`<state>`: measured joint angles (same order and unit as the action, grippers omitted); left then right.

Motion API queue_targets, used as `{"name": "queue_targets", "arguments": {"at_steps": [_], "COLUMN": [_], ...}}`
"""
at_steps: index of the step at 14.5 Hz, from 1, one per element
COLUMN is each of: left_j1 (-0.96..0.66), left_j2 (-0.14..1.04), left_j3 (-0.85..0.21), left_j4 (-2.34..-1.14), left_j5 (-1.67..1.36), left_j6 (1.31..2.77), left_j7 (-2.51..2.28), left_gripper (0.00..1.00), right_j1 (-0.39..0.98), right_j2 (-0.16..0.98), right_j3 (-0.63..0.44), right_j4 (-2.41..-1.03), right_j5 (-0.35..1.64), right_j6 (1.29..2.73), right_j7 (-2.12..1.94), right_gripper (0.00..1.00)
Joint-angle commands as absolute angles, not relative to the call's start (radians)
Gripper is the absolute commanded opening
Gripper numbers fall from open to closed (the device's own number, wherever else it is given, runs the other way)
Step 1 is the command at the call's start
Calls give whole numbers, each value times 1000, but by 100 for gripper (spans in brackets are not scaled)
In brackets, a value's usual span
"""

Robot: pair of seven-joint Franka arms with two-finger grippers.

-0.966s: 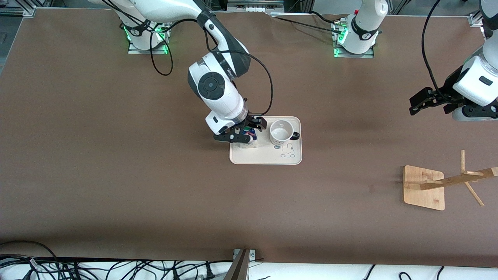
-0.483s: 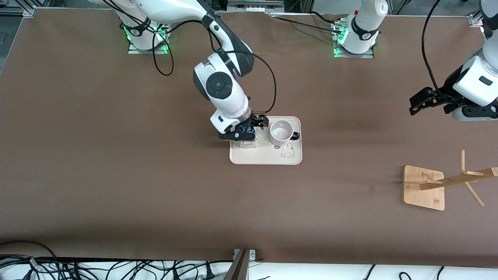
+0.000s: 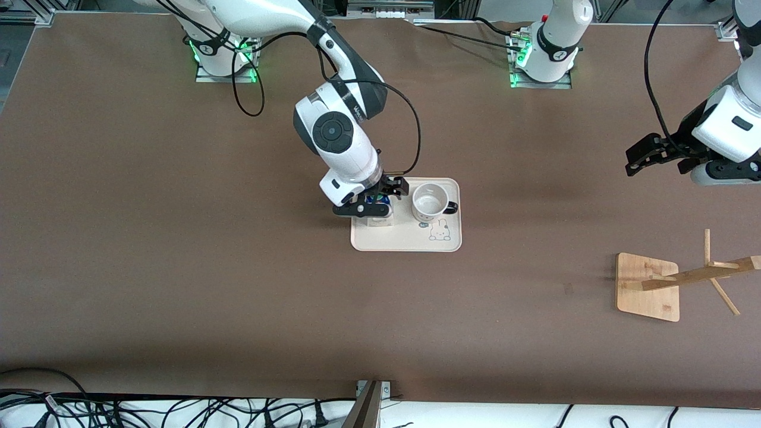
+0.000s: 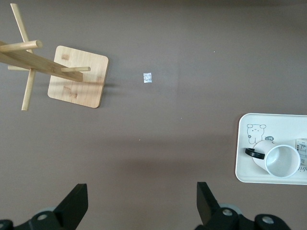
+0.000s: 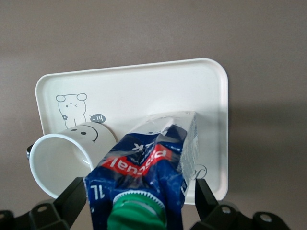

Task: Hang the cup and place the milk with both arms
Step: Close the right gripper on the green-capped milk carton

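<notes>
The milk (image 3: 380, 220) stands on the cream tray (image 3: 404, 241), beside the cup (image 3: 429, 201), at the tray's end toward the right arm. The cup is upright, its black handle pointing toward the left arm's end. My right gripper (image 3: 371, 202) is down over the milk, open, with one finger on each side of the carton. In the right wrist view the milk (image 5: 153, 163) fills the gap of the right gripper (image 5: 141, 199), with the cup (image 5: 67, 160) beside it. My left gripper (image 3: 645, 153) waits, open and empty, in the air at the left arm's end of the table.
A wooden cup rack (image 3: 648, 286) with pegs stands toward the left arm's end, nearer the front camera than the tray. It also shows in the left wrist view (image 4: 76, 76), with the tray (image 4: 273, 124) and cup (image 4: 280, 160).
My right arm has shifted a little toward the cup and settled its gripper closer around the milk. The left arm has not moved.
</notes>
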<state>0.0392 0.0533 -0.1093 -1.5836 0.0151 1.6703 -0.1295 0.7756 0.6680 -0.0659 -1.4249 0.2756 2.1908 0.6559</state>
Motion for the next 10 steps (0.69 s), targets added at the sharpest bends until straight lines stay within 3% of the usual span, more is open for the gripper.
{"name": "queue_targets", "arguments": {"at_steps": [1,3,4,5,6,10], "left_j1": [37,37,37,37,29,28], "left_j2": [63,57,55,55,54,55], "left_j3": [-118,-129,-135,-141,-147,-144], "left_j4": [-1557,-1559,-1557,-1557,-1557,-1557], "left_j5": [26,26,26,26,26,26], "left_j6": [1655,1657,1657,1657,1657,1660], "left_j7": [-114,-114,-114,-114,-114,-114], "left_gripper": [100,100,100,100,100,100], "right_j1": [761,759,759,762,762,767], "right_j2": [673,673,673,673,673,673], "right_j3": [-69,-69,-69,-69,-69,-69], "right_j4": [-1414,-1414,-1414,-1414,-1414,-1416], "right_j5": [264,264,262,262,262,264], "right_j6": [2194,2194,2194,2194,2192,2189], "right_j7": [623,621,621,617,598,600], "right_gripper": [100,98,69,49,35,27]}}
